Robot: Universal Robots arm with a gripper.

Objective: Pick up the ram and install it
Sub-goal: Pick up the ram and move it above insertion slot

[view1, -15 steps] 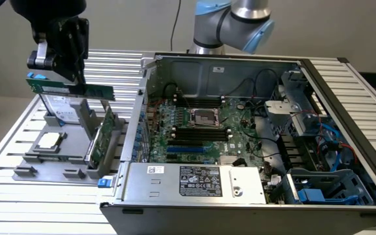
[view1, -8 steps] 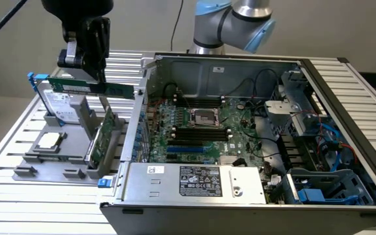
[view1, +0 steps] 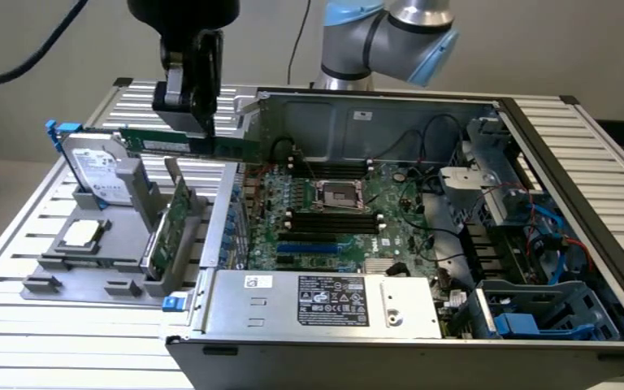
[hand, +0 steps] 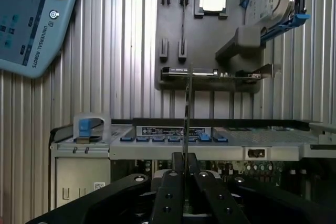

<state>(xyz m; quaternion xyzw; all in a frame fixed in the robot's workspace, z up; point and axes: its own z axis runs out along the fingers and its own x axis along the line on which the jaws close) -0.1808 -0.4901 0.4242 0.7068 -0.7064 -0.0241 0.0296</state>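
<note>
Plainly, the gripper point(view1: 192, 130) was clamped on the ram point(view1: 231, 147), which hung level in the upper left of the exterior view. In that frame it sat above the upright expansion card point(view1: 171, 231) in the grey holder tray point(view1: 79, 275), near the open computer case point(view1: 377, 99). In the wrist view the fingers point(hand: 170, 184) pinched the stick edge-on. The black motherboard slots point(view1: 334, 219) lay at frame centre, well apart from it.
</note>
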